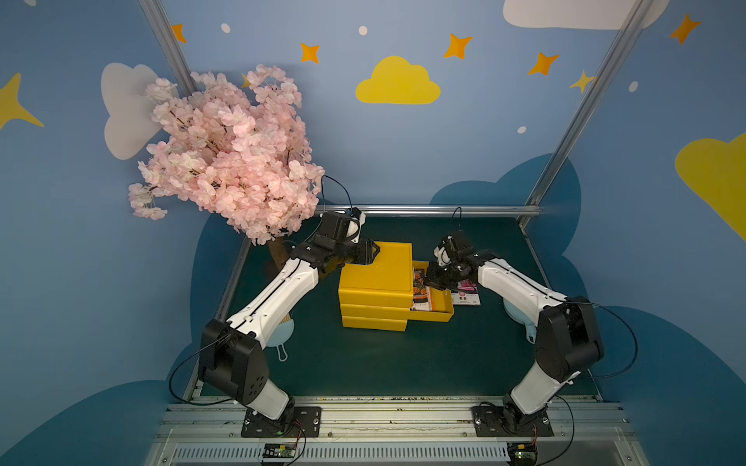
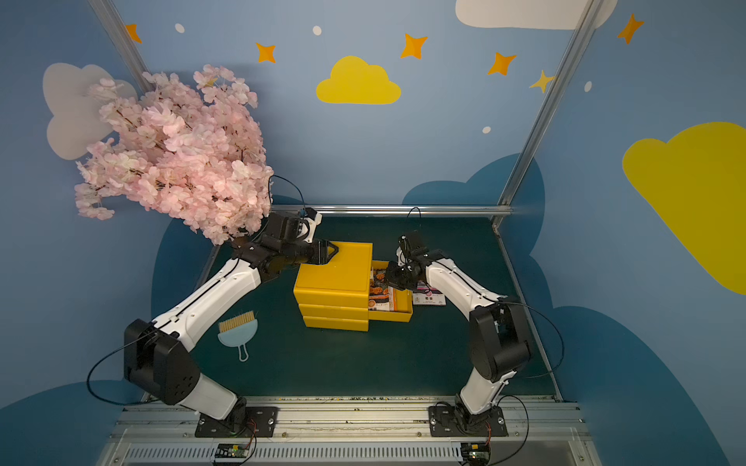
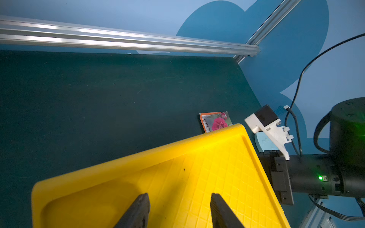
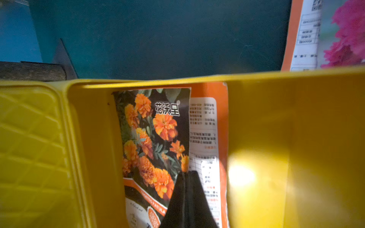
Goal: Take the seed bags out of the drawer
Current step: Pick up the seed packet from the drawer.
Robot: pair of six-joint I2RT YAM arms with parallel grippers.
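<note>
Middle drawer [image 1: 432, 316] sticks out of the yellow cabinet [image 1: 375, 270] toward the right arm. Its walls box in the orange-flower bag [image 4: 154, 138], which lies face up, long side parallel to the cabinet's drawer face. The right gripper [image 4: 186, 177] is down on it, fingers pressed together; can't tell if they've actually caught it. The pink-flower bag [image 1: 468, 297] sits on the mat [image 1: 363, 363] just outside the drawer. The left gripper [image 3: 178, 207] hovers over the cabinet top, fingers spread.

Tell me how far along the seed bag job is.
Done: the pink-flower bag lies on the mat beside the open drawer. In hand: the right gripper appears shut on the orange-flower bag, which lies inside the drawer. Remaining: lifting that bag out. The left gripper is open above the cabinet top.
</note>
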